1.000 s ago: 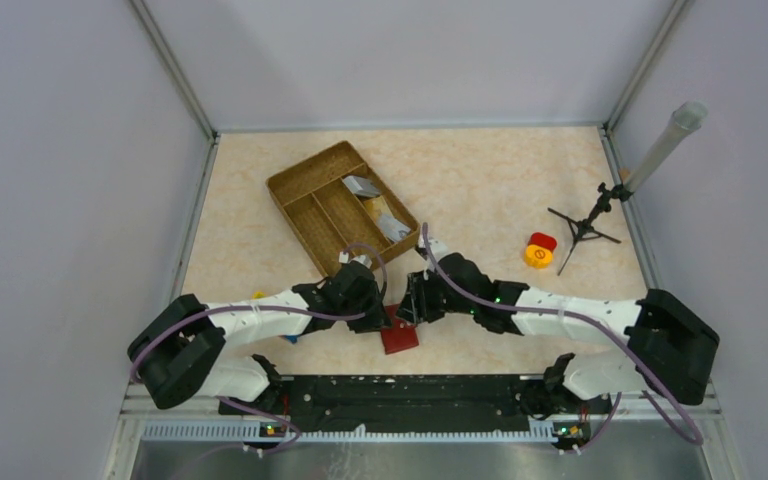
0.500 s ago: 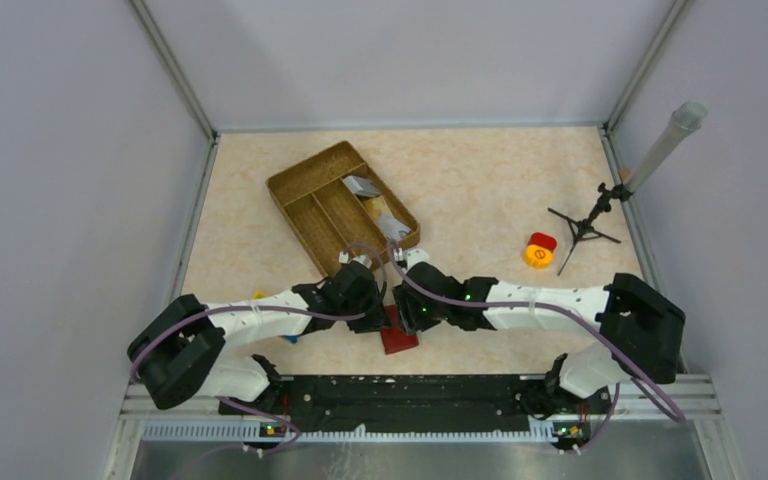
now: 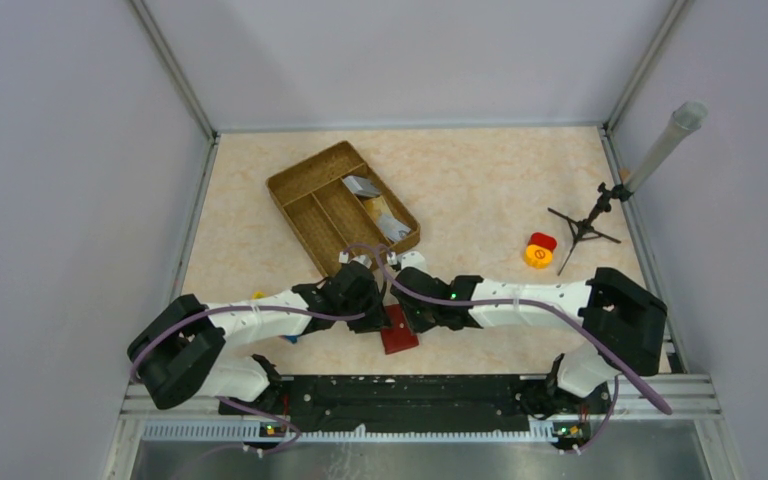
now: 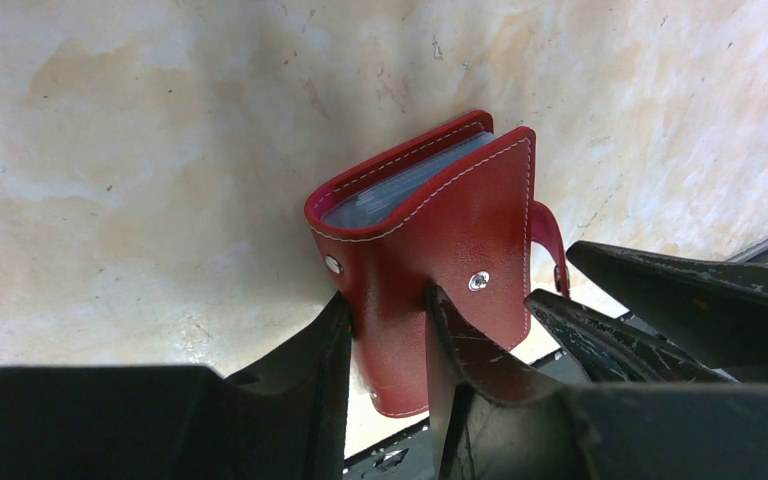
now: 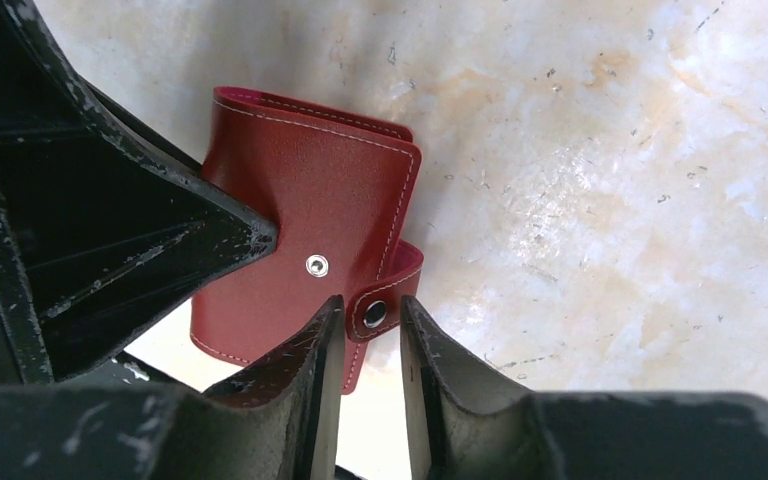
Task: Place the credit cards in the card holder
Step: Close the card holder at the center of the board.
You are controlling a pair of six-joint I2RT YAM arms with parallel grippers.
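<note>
The red leather card holder [image 3: 398,335] stands on the table near the front edge, between my two grippers. My left gripper [image 3: 373,318] is shut on the spine side of the holder [image 4: 440,230]; the left wrist view shows the gripper [image 4: 390,300] and clear sleeves inside the holder. My right gripper [image 3: 412,314] is narrowly open, and in the right wrist view the gripper [image 5: 371,305] has the holder's snap strap [image 5: 375,312] between its tips. The credit cards, a grey one [image 3: 361,185] and grey and tan ones [image 3: 390,222], lie in the wooden tray [image 3: 305,172].
A yellow and red toy button [image 3: 539,250] and a black tripod [image 3: 585,228] holding a grey tube stand at the right. Small yellow and blue toy parts [image 3: 258,295] peek out beside the left arm. A black rail [image 3: 390,390] runs along the front edge.
My right gripper has moved left and down to the card holder, and its tips now flank the snap strap. The left gripper and the holder have not moved.
</note>
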